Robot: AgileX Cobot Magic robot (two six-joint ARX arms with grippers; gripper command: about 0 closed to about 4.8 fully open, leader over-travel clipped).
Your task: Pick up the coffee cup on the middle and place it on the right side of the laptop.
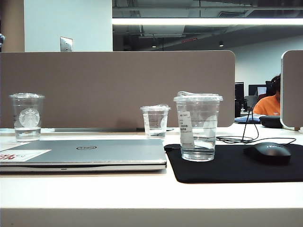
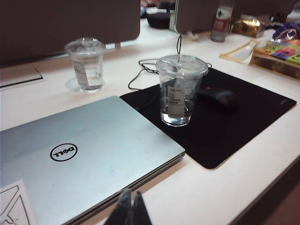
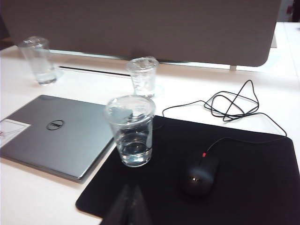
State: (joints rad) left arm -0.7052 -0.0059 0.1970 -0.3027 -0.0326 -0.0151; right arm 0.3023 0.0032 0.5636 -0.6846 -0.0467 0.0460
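Note:
The coffee cup, clear with a lid and a white rectangular label, stands upright on the black mouse pad, just right of the closed silver Dell laptop. There is a little water in the cup. In the left wrist view the coffee cup is well beyond my left gripper, which is nearly shut near the laptop front edge. My right gripper is shut and empty over the pad's near edge, short of the coffee cup and beside the laptop. Neither gripper shows in the exterior view.
A clear cup with a round Starbucks logo stands behind the laptop's left end. A smaller clear cup stands behind the laptop's right end. A black mouse and its cable lie on the pad's right. A brown divider closes the back.

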